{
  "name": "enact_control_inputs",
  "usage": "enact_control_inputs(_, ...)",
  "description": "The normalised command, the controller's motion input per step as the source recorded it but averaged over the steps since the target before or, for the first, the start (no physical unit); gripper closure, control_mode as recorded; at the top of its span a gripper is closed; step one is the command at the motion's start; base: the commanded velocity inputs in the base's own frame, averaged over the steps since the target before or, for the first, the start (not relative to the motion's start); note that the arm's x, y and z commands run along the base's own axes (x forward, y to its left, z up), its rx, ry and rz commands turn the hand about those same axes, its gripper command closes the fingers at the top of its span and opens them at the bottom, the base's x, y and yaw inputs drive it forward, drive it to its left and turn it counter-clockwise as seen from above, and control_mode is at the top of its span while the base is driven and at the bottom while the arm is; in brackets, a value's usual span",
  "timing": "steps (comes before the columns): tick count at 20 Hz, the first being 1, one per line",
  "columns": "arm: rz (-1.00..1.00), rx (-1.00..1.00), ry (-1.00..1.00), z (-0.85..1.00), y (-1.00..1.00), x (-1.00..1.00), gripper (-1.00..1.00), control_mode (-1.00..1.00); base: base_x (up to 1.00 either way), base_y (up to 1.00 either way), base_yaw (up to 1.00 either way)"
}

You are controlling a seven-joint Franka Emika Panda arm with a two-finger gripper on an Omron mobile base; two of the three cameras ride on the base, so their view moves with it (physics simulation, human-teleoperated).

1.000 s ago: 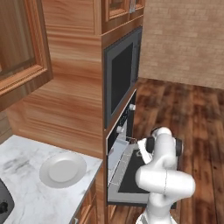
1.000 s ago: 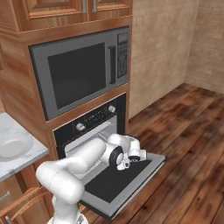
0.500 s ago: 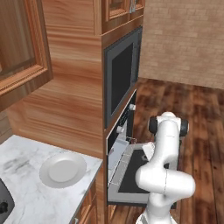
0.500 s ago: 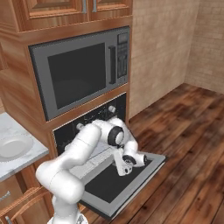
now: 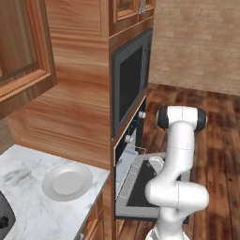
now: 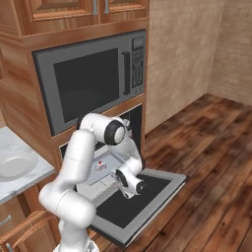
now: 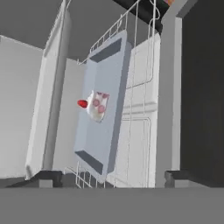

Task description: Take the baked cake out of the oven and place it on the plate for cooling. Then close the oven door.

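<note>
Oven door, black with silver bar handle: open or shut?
Open. The black oven door lies flat, exposing the small white cake slice on its grey tray.

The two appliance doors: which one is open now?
The oven door, the black lower panel, lies folded down flat. The grey-framed microwave above it is shut.

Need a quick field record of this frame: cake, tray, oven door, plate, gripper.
cake: baked cake sits on a grey tray, not held
tray: on the wire rack inside the oven
oven door: oven door is down, fully open
plate: plate on the marble counter left of the oven, nothing on it
gripper: gripper open, facing the oven cavity, clear of the cake
microwave: microwave above the oven, shut
</note>
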Motion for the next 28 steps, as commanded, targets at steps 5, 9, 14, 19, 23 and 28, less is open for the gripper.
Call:
enact_control_inputs(5, -0.14, -0.16, -0.14, 1.00, 0.05, 0.00, -1.00, -1.00, 0.00, 0.00, 0.00)
enact_control_inputs(9, -0.08, -0.07, 0.04, 1.00, -0.08, 0.00, -1.00, -1.00, 0.00, 0.00, 0.00)
enact_control_inputs(14, -0.03, 0.00, 0.34, 1.00, -0.28, 0.00, -1.00, -1.00, 0.00, 0.00, 0.00)
enact_control_inputs(19, -0.02, 0.08, 0.59, 0.91, -0.26, 0.00, -1.00, -1.00, 0.00, 0.00, 0.00)
enact_control_inputs(23, 0.00, 0.20, 0.56, 0.41, -0.09, 0.00, -1.00, -1.00, 0.00, 0.00, 0.00)
enact_control_inputs(28, 0.00, 0.32, 0.45, 0.03, -0.17, 0.00, -1.00, -1.00, 0.00, 0.00, 0.00)
